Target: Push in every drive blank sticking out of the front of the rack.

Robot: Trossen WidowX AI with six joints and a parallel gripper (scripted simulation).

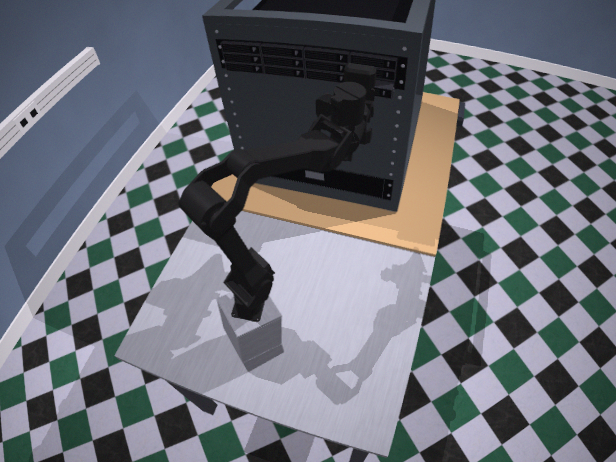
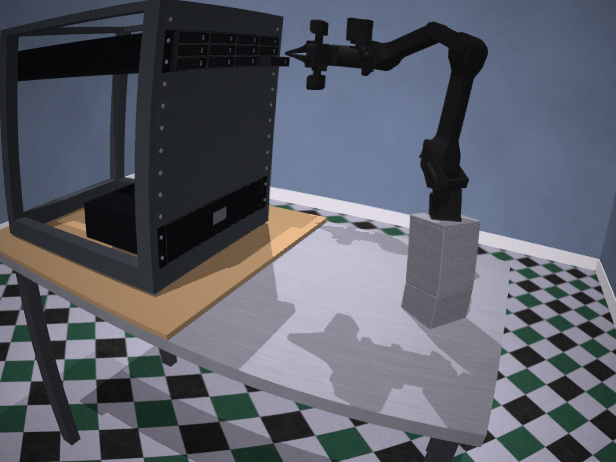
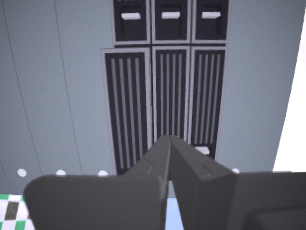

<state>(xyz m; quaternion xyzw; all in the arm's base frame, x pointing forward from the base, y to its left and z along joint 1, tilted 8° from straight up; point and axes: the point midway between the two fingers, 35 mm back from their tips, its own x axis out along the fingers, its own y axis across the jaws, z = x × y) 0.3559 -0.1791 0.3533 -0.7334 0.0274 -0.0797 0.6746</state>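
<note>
Blank (image 1: 384, 93) (image 2: 281, 61) (image 3: 127, 110) sticks out, upper right of top pic, prob. stiff; push its face mid-front, no grab. Rack (image 1: 310, 125) (image 2: 210, 135) (image 3: 260, 90) may slide. Pincer (image 2: 289, 53) (image 3: 168, 142) shut, w/ nothing in it

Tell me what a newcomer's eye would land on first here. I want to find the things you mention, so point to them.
Probably the tall dark rack (image 2: 215, 130) on the tan board (image 1: 425, 200) (image 2: 165, 320), with one drive blank (image 1: 384, 93) (image 2: 281, 61) jutting from its bottom row at the end. Next, the black arm (image 1: 295, 155) (image 2: 457, 95) reaching from its grey pedestal (image 1: 262, 340) (image 2: 425, 260), its shut gripper (image 1: 361, 70) (image 2: 289, 53) (image 3: 168, 142) before the rack's front. Green, black and white checks cover the floor (image 1: 505, 280) (image 2: 240, 405).
</note>
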